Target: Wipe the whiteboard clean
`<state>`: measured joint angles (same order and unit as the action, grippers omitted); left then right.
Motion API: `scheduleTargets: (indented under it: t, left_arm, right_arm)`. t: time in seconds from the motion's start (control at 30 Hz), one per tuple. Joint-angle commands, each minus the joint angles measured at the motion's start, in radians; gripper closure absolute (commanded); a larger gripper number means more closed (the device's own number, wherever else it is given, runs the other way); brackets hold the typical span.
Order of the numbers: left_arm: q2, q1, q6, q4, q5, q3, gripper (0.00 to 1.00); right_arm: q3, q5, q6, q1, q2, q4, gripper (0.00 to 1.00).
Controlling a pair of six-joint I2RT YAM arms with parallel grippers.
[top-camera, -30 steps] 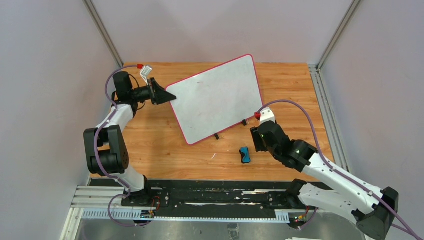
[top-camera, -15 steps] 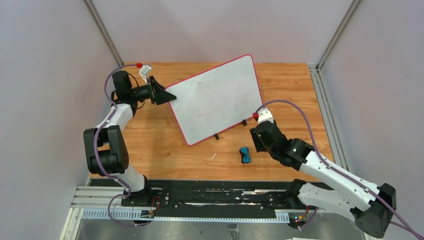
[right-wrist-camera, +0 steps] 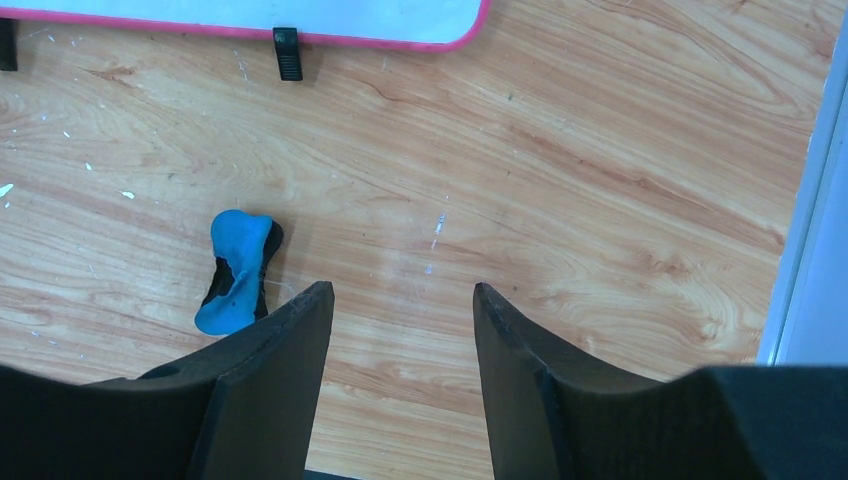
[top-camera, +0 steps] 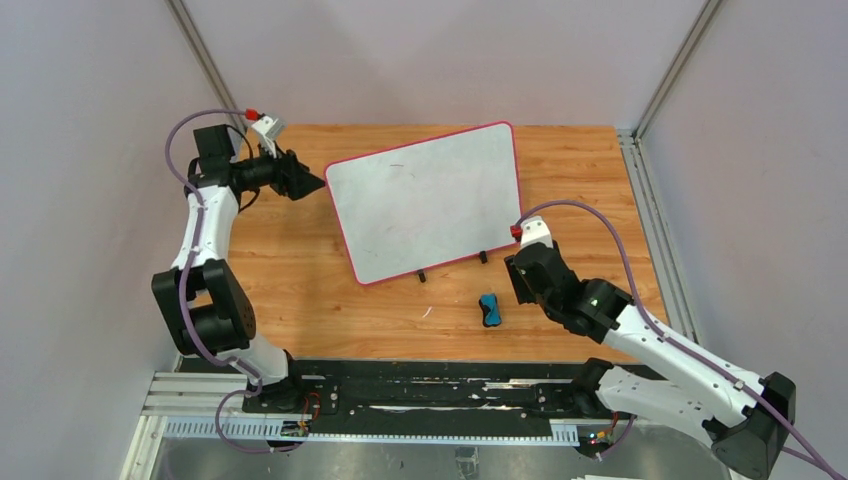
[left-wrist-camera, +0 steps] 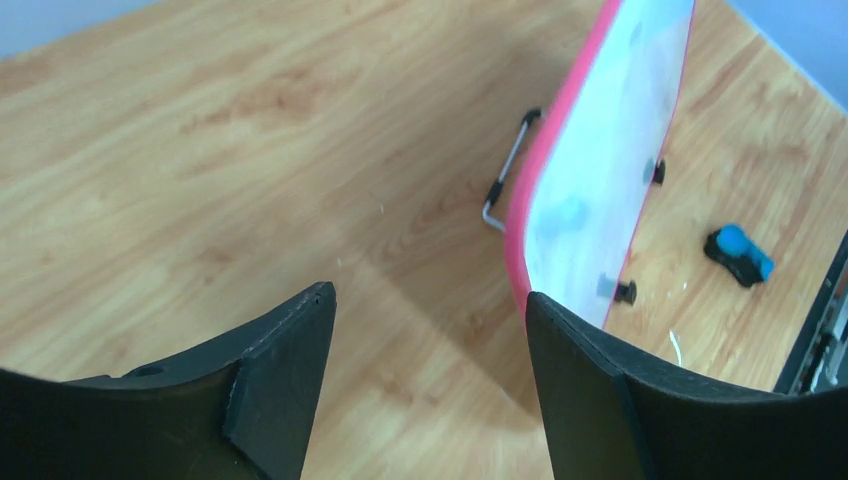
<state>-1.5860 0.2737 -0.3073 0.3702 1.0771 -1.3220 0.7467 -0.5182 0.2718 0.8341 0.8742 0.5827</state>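
Note:
The whiteboard (top-camera: 430, 200), white with a pink-red rim, stands on two small black feet (top-camera: 421, 276) at mid-table, with a faint dark mark near its top. My left gripper (top-camera: 314, 183) is open and empty just left of the board's left corner, not touching it. In the left wrist view the gripper (left-wrist-camera: 430, 300) frames bare wood, and the board (left-wrist-camera: 600, 170) shows at a steep slant at the right. My right gripper (top-camera: 516, 280) is open and empty, just right of the blue eraser (top-camera: 489, 309). In the right wrist view the gripper (right-wrist-camera: 402, 290) is over bare wood, the eraser (right-wrist-camera: 235, 272) lies left of the fingers, and the board's lower rim (right-wrist-camera: 380, 42) is at the top.
The wooden table (top-camera: 300, 290) is bounded by grey walls and metal rails at the right (top-camera: 655, 240) and a black base rail at the near edge (top-camera: 420, 395). A wire stand (left-wrist-camera: 505, 185) juts out behind the board.
My left gripper has drawn back to the left, away from the board's corner. The board has swung to a more level position. The right arm has barely moved.

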Motion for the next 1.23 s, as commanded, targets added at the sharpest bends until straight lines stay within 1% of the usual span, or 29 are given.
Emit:
scheduleTargets:
  t: [0.0, 0.07, 0.2, 0.3, 0.4, 0.47, 0.5, 0.53, 0.63, 0.7, 0.8, 0.87, 0.93, 1.0, 1.03, 1.07, 1.2]
  left_arm:
    - [0.061, 0.036, -0.294, 0.310, -0.102, 0.051, 0.25]
    - [0.095, 0.046, -0.275, 0.280, -0.083, 0.088, 0.24]
    - [0.133, 0.048, -0.283, 0.291, -0.054, 0.107, 0.24]
    - [0.159, 0.050, -0.283, 0.275, -0.089, 0.135, 0.24]
    - [0.200, 0.051, -0.252, 0.197, -0.177, 0.214, 0.24]
    - [0.232, 0.053, -0.199, 0.093, -0.259, 0.291, 0.24]
    - [0.246, 0.054, -0.161, 0.003, -0.332, 0.350, 0.24]
    - [0.260, 0.054, -0.117, -0.069, -0.394, 0.378, 0.24]
    - [0.307, 0.055, 0.004, -0.271, -0.553, 0.515, 0.24]
    - [0.349, 0.056, 0.068, -0.413, -0.638, 0.605, 0.24]
    - [0.417, 0.056, 0.164, -0.612, -0.753, 0.733, 0.24]
    - [0.449, 0.055, 0.211, -0.701, -0.782, 0.792, 0.24]
    - [0.457, 0.056, 0.229, -0.720, -0.766, 0.817, 0.24]
    - [0.440, 0.056, 0.242, -0.728, -0.753, 0.828, 0.24]
    - [0.429, 0.056, 0.244, -0.731, -0.751, 0.830, 0.25]
    - [0.424, 0.055, 0.250, -0.733, -0.755, 0.828, 0.26]
    - [0.437, 0.055, 0.247, -0.741, -0.758, 0.842, 0.26]
  right_arm:
    - [-0.010, -0.029, 0.002, -0.020, -0.006, 0.003, 0.45]
    - [-0.007, -0.024, 0.004, -0.022, 0.002, -0.001, 0.45]
    - [0.007, -0.027, 0.004, -0.022, 0.012, 0.008, 0.46]
    - [0.014, -0.076, 0.016, -0.026, 0.008, 0.027, 0.46]
    - [0.017, -0.152, 0.058, -0.073, 0.008, 0.057, 0.44]
    - [0.008, -0.156, 0.067, -0.151, 0.006, 0.049, 0.43]
    - [-0.001, -0.113, 0.056, -0.231, 0.006, 0.030, 0.43]
    - [-0.014, -0.080, 0.044, -0.275, 0.006, 0.006, 0.43]
    - [-0.070, 0.123, 0.004, -0.509, 0.016, -0.111, 0.43]
    - [-0.117, 0.165, -0.028, -0.597, 0.039, -0.210, 0.43]
    - [-0.154, 0.216, -0.049, -0.678, 0.121, -0.331, 0.41]
    - [-0.139, 0.232, -0.007, -0.693, 0.213, -0.348, 0.41]
    - [-0.103, 0.255, 0.026, -0.693, 0.289, -0.327, 0.42]
    - [-0.082, 0.276, 0.043, -0.692, 0.344, -0.321, 0.50]
    - [-0.083, 0.286, 0.042, -0.692, 0.355, -0.333, 0.55]
    - [-0.093, 0.306, 0.035, -0.691, 0.355, -0.354, 0.58]
    - [-0.137, 0.279, 0.046, -0.690, 0.282, -0.390, 0.58]
